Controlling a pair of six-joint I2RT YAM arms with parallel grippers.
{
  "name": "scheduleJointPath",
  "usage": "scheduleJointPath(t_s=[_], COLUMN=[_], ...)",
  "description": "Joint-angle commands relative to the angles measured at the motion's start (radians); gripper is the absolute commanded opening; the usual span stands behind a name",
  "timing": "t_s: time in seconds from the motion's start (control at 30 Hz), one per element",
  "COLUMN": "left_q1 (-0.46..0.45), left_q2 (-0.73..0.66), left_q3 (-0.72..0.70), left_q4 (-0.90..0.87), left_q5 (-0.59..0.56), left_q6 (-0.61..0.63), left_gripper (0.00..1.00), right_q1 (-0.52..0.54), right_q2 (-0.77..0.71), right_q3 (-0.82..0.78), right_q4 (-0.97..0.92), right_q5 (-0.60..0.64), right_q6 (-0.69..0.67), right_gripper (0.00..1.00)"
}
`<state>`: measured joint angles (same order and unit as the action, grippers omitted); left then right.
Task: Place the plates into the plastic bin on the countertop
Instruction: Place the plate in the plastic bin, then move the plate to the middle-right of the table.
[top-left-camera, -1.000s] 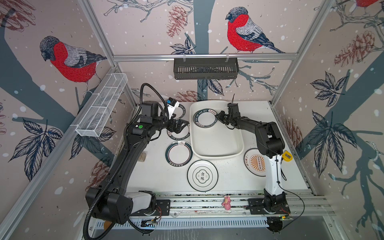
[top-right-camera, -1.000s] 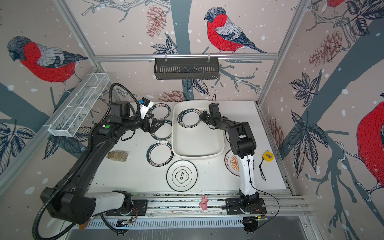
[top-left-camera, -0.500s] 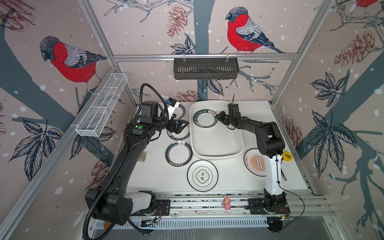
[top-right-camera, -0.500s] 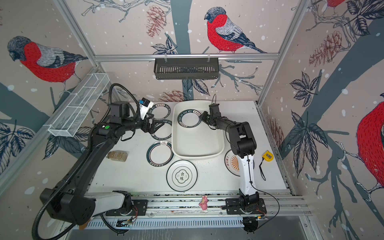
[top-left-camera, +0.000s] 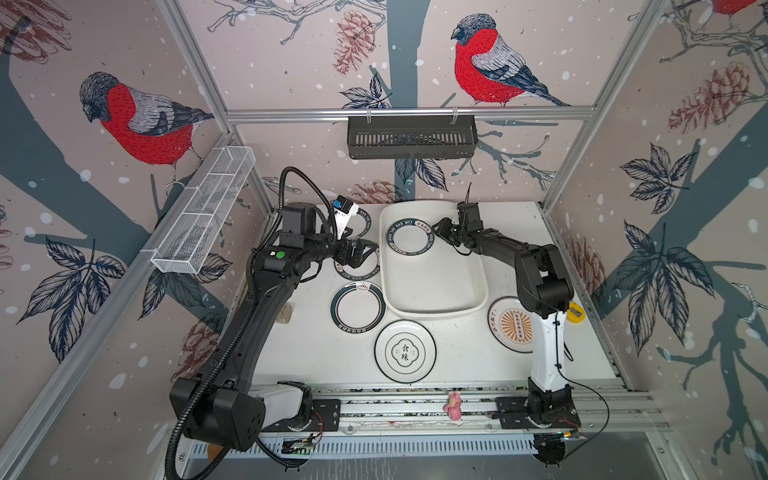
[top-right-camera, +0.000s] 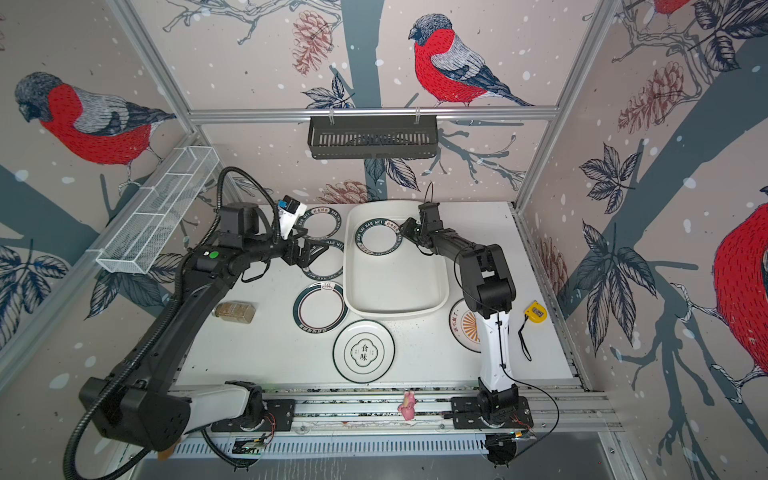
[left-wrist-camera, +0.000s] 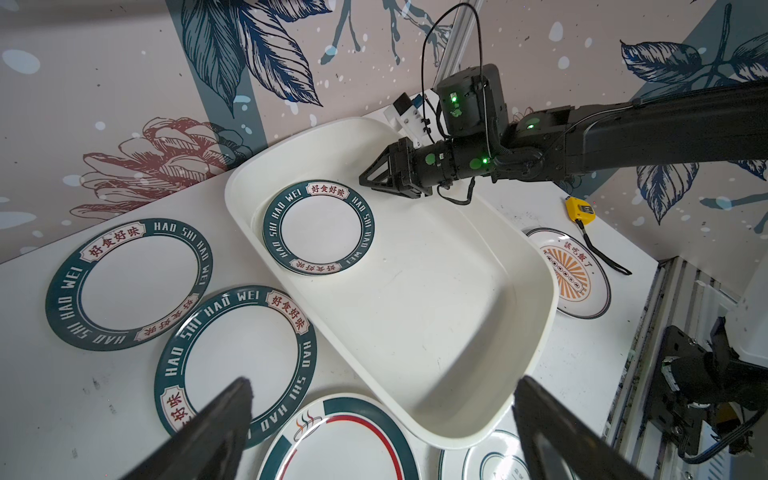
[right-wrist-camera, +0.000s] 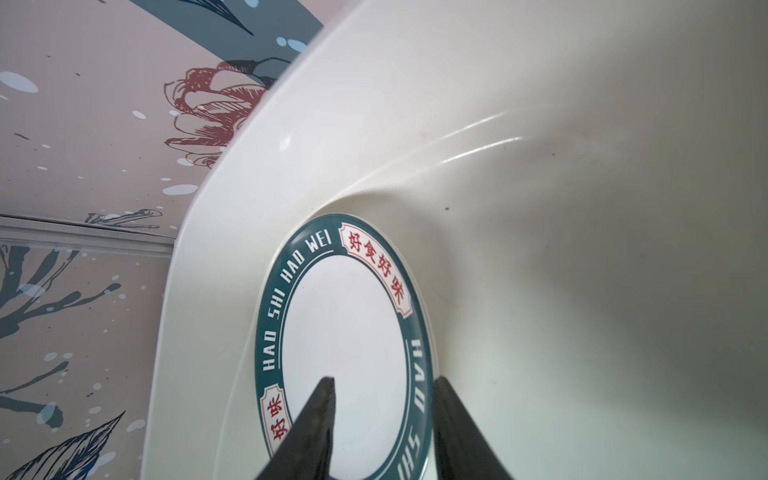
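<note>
Plastic bin (top-left-camera: 436, 286) is holding one green-rimmed plate (top-left-camera: 409, 237); right gripper (right-wrist-camera: 384, 380) is straddling its rim, jaws parted; left gripper (left-wrist-camera: 382, 380) is gaping wide.

In bin (top-left-camera: 436, 282), far-L corner: bin plate (top-left-camera: 409, 237). On countertop (top-left-camera: 469, 353) L of bin, back to front: back plate (top-right-camera: 322, 224), mid plate (left-wrist-camera: 235, 353), front plate (top-left-camera: 358, 306); before bin's front edge, just R of front plate: big plate (top-left-camera: 405, 351). R of bin's front corner: right plate (top-left-camera: 509, 328), w/ tape (top-right-camera: 535, 311) further R; jar (top-right-camera: 235, 311) well L of front plate.
</note>
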<state>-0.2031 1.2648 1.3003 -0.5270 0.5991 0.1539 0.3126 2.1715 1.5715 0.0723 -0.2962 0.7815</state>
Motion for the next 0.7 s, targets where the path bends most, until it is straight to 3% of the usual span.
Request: scheduleJointPath(t_s=[0.0, 0.3, 0.67], left_q1=[-0.002, -0.002, -0.011], left_q2=[-0.003, 0.002, 0.037], left_q3=[0.004, 0.009, 0.029], left_q4=[0.025, 0.019, -0.002], left_q5=[0.011, 0.019, 0.023], left_q6=[0.003, 0.012, 0.042], left_gripper=[0.97, 0.97, 0.97], right_q1=[0.001, -0.001, -0.057], right_q2=[-0.067, -0.319, -0.723], right_q3=[0.009, -0.133, -0.552], right_q4=[-0.021, -0.068, -0.131], right_q5=[0.054, 0.154, 0.327], right_q6=[-0.054, -0.102, -0.063], right_gripper=[0.43, 0.55, 0.66])
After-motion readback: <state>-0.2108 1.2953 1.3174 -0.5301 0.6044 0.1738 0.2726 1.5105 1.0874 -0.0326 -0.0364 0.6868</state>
